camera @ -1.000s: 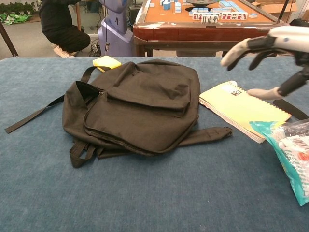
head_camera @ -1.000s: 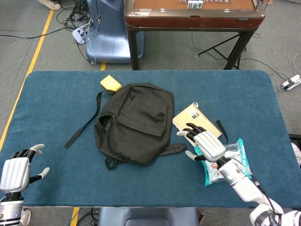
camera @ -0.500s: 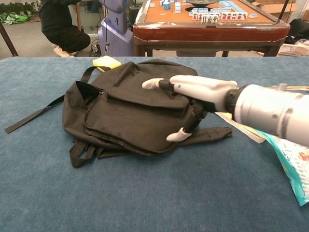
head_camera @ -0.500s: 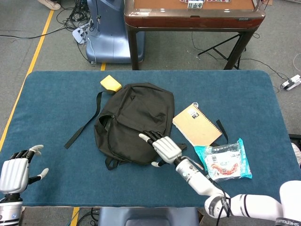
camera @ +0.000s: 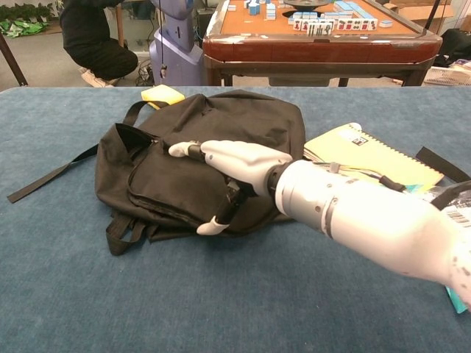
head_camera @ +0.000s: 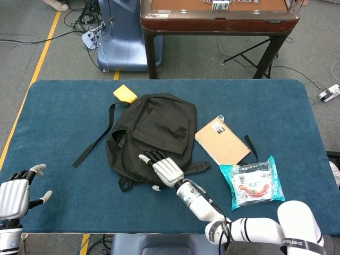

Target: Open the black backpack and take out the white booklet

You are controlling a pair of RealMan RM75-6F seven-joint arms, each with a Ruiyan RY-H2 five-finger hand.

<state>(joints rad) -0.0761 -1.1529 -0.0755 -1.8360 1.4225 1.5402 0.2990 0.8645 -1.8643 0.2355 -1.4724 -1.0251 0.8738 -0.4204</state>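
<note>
Head view: right robot hand (head_camera: 166, 171) over black backpack (head_camera: 154, 130).

Black backpack (head_camera: 154, 135) — blue table (head_camera: 64, 106), yellow sponge (head_camera: 125, 94) — tan notebook (head_camera: 222, 140).

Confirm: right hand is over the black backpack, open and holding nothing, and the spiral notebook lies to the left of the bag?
Not quite. The head view shows the spiral notebook lying to the right of the black backpack, not left. The right hand is over the bag, open and holding nothing.
</note>
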